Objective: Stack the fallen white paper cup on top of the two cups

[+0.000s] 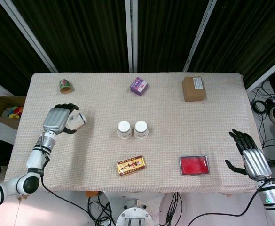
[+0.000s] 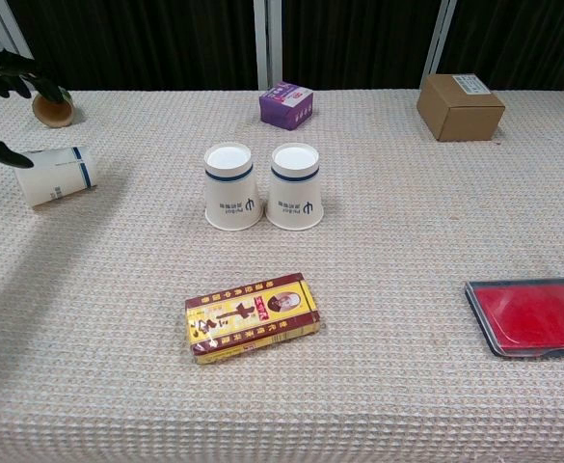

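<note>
The fallen white paper cup (image 1: 77,120) (image 2: 56,177) lies on its side at the table's left. My left hand (image 1: 59,118) (image 2: 0,92) is over and around it with the fingers spread. In the chest view the fingers arch above the cup and the thumb reaches down by its left end; no firm grip shows. Two white cups (image 1: 124,129) (image 1: 141,129) stand upside down, side by side, at the table's centre (image 2: 232,186) (image 2: 294,185). My right hand (image 1: 250,154) hovers open above the table's near right corner, seen only in the head view.
A green cup lies behind the left hand. A purple box (image 1: 138,86) and a cardboard box (image 1: 193,88) stand at the back. A yellow-red packet (image 1: 131,165) and a red case (image 1: 193,165) lie near the front.
</note>
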Tool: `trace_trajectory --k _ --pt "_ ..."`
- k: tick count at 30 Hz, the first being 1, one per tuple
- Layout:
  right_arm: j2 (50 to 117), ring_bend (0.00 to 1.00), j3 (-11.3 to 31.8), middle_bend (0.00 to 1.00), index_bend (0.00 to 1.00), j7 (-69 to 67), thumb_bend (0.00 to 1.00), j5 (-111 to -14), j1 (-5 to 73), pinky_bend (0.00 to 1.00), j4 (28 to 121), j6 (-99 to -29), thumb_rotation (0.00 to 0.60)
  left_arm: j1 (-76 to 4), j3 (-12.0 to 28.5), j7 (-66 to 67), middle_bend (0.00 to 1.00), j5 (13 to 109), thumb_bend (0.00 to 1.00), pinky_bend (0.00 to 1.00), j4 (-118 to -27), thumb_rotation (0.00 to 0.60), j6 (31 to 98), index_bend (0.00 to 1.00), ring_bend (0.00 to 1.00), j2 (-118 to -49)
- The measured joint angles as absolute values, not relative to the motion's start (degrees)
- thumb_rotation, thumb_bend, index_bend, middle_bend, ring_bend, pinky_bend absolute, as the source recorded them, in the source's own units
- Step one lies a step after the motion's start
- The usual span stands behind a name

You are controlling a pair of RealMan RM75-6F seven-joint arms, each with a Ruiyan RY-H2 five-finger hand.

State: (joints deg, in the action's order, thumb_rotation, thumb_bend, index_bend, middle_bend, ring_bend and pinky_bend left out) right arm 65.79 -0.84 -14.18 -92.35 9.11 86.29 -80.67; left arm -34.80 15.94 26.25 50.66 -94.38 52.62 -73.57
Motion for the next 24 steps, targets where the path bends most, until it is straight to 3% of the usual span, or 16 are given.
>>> trace_trajectory --k 10,18,24 --pt "63.9 0.0 -0.4 0.03 0.04 -12.9 0.23 -92.7 8.7 0.0 88.1 -82.3 0.6 -40.9 15.2 31.1 0.19 38.7 0.05 0.2 -93.4 0.6 50.4 0.24 0.19 -74.5" --pt "63.6 0.0 -0.6 0.03 0.04 -12.6 0.23 -92.8 8.5 0.0 88.8 -82.4 0.6 -48.7 14.3 38.8 0.19 18.3 0.05 0.2 -92.7 0.6 50.9 0.24 0.19 -74.9" --pt "64.1 0.0 -0.8 0.03 0.04 -13.5 0.23 -92.6 8.3 0.0 88.0 -82.0 0.6 -56.0 13.5 45.7 0.2 4.1 0.05 0.2 -91.6 0.6 55.0 0.24 0.19 -77.3"
